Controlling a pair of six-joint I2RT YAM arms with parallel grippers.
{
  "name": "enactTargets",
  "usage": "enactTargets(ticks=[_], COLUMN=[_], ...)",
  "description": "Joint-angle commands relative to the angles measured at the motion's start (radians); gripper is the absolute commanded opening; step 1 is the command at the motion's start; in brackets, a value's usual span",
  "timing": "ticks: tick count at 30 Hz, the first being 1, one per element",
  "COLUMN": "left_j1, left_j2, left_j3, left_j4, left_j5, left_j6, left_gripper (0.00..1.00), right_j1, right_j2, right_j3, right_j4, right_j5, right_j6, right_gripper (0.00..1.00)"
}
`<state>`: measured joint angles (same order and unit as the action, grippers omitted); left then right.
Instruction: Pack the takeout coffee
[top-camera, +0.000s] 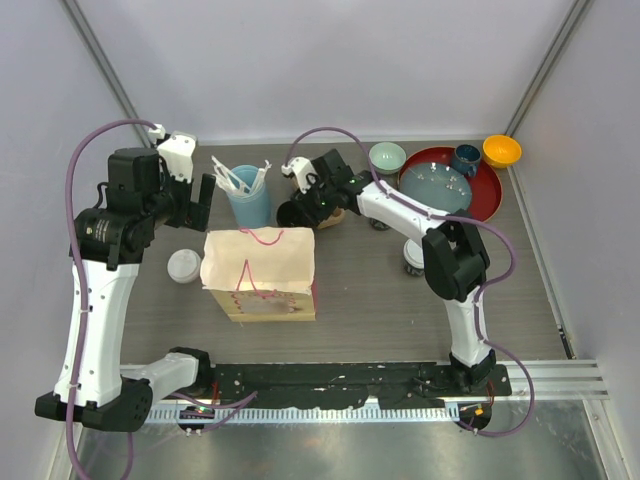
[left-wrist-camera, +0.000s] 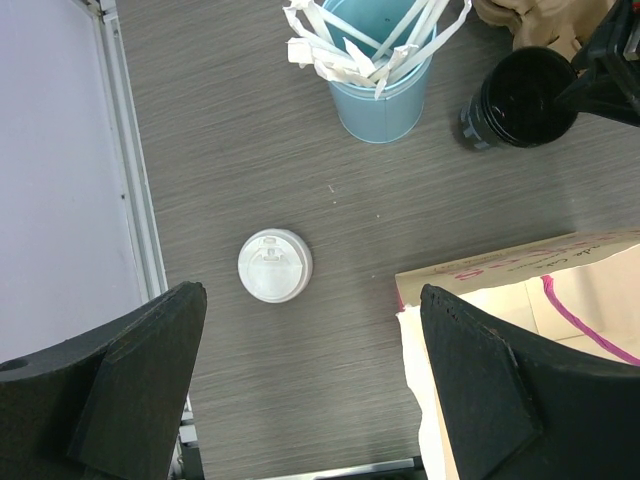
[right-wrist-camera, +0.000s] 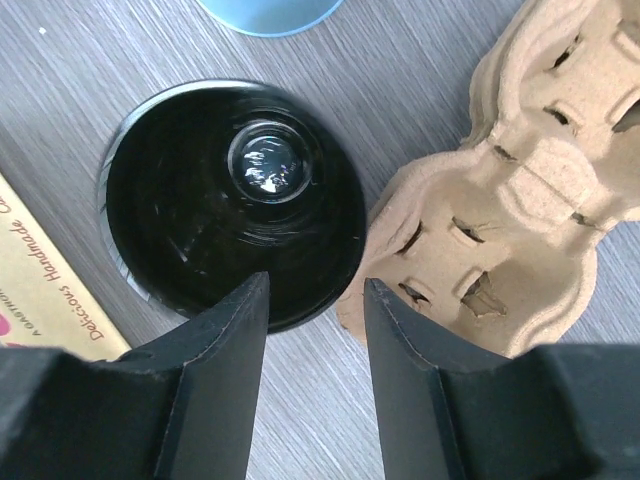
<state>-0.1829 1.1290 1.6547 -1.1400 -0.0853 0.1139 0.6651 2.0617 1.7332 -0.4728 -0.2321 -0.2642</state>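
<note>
Just below left hand (left-wrist-camera: 312, 296), loose cup (left-wrist-camera: 275, 265) lid

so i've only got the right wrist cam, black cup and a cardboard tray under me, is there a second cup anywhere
Observer: Yes, a blue one on the red tray. A white lid sits to the left of the paper bag. It lies on the table, with no cup under it.
Operator: is the left gripper on it
Observer: No. The left gripper hangs above it with its jaws wide open, touching nothing.
Operator: bag ready to load
Observer: The left wrist view shows the bag's mouth open.
</note>
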Motion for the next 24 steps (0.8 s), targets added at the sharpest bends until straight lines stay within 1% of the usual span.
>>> enactTargets(ticks=[1,9,11,12,13,17,21,23,24], left_j1=[0.005,0.005,0.005,0.005,0.006,0.005,0.005,0.005,0.005], left_j2=[-0.003,-0.002,-0.002,-0.003,-0.002,-0.006,-0.005,-0.005,-0.002], left_j3=[0.028,0.022,0.020,0.020,0.020,0.017,0.019,0.019,0.020], left_j4=[0.037,0.037,0.037,0.037,0.036,0.036,0.037,0.039,0.039], left_j5=[0.013,0.015,0.019,0.021,0.021,0.021,0.021,0.022,0.022], left_j6=[0.015,0.021,0.021,0.021,0.021,0.024,0.027,0.029,0.029], left_gripper=[0.92,0.91,0.91,0.91,0.91,0.91,0.91,0.91,0.91], right_j1=[-0.005,-0.005,-0.009,-0.009,-0.010,-0.030,-0.059,-0.064,-0.062], right_j2=[0.024,0.046,0.044,0.044,0.041,0.018,0.002,-0.005,-0.008], right_j3=[0.002,0.000,0.000,0.003,0.005,-0.004,-0.026,-0.030,-0.029], right_j4=[0.002,-0.004,-0.003,-0.003,-0.003,-0.009,-0.010,-0.012,-0.013], right_j5=[0.000,0.063,0.073,0.071,0.070,0.031,0.043,0.042,0.028], right_j6=[-0.021,-0.017,-0.017,-0.017,-0.015,-0.010,-0.003,-0.003,-0.004], right_gripper=[0.48,0.46,0.42,0.36,0.34,0.33,0.33,0.31,0.28])
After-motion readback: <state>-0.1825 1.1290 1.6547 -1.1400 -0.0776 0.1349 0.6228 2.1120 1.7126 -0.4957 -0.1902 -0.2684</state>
